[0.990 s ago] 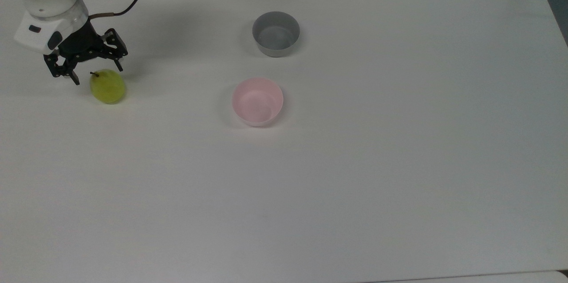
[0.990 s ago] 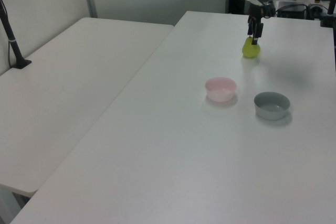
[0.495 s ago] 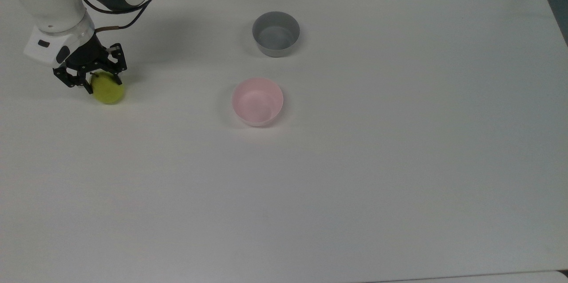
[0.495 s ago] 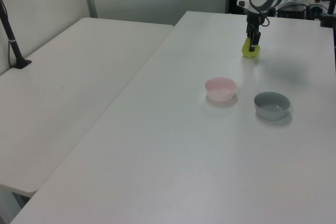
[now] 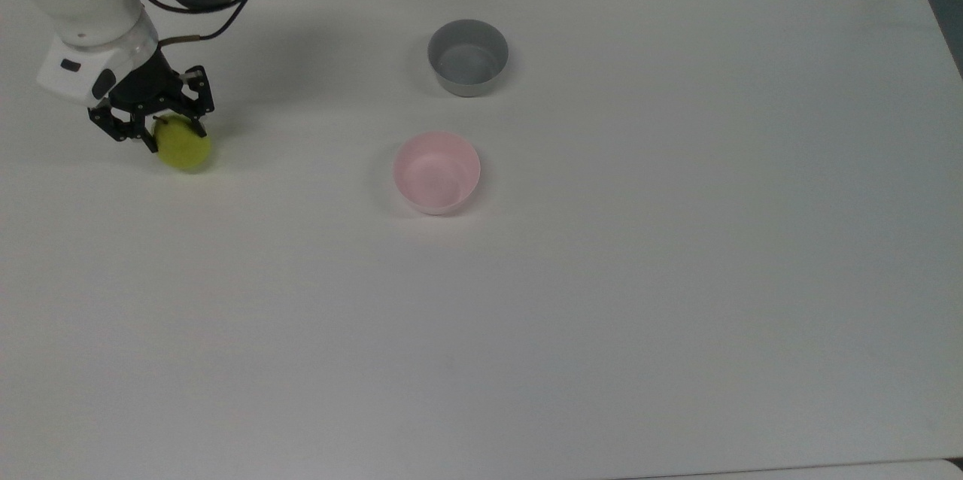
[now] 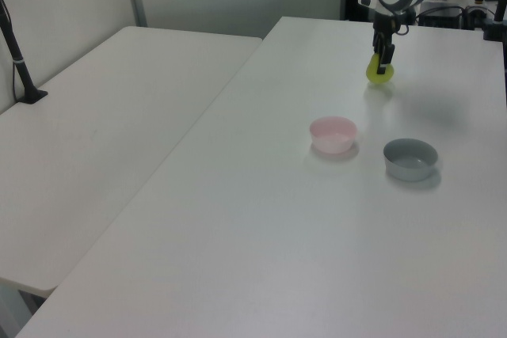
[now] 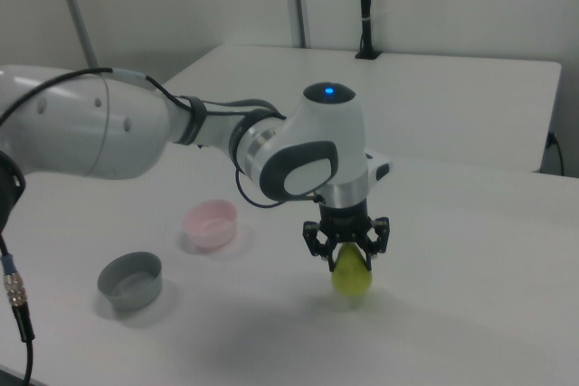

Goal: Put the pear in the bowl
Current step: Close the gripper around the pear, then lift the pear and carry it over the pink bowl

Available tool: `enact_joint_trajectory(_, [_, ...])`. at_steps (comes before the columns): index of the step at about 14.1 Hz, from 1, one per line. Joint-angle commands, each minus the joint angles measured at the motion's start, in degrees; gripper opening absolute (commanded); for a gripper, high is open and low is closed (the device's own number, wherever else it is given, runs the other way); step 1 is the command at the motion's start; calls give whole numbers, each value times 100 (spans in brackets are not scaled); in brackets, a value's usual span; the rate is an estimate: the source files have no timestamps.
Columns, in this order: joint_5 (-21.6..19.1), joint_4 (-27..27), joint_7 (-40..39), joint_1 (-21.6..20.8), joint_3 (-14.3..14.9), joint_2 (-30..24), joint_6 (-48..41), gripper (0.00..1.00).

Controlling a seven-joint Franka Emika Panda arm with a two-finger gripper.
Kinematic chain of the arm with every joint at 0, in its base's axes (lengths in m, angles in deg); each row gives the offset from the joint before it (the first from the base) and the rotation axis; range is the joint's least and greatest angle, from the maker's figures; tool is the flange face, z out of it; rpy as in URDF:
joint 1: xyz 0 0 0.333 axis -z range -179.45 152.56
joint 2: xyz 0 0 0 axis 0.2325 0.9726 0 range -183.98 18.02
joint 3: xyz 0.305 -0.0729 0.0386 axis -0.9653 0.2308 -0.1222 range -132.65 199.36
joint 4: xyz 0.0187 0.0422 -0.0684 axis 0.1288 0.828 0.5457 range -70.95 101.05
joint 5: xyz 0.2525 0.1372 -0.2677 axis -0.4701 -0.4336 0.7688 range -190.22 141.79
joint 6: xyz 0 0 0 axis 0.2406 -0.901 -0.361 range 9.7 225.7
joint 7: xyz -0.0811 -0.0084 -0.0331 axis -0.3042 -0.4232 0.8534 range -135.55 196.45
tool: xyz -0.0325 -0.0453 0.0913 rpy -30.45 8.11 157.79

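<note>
The gripper [image 5: 167, 135] is pinching the pear [image 5: 183, 149] from above, one finger on each side of its upper part. In the top view the fruit sits at the table's [image 5: 602, 314] far left, and I cannot tell if it is lifted yet. The bowl [image 5: 436, 171], pale pink, lies at about 3 o'clock from the pear, well apart; a grey bowl [image 5: 467, 56] stands beyond it toward 1 o'clock. The pear looks small, rounded and yellow-green.
</note>
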Motion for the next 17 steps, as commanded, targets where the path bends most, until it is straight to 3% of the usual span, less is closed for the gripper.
enact_joint_trajectory(1, [209, 31, 502, -219, 19, -652, -628, 0])
enact_joint_trajectory(6, [361, -926, 724, -306, 10, -750, -2164, 0])
enact_joint_trajectory(11, [361, -1630, 1067, -316, 10, -785, -3054, 0])
enact_joint_trajectory(14, [352, -1894, 1198, -333, 10, -811, -3519, 0])
enact_joint_trajectory(17, [343, -1904, 1734, -710, -8, -1179, -3627, 0])
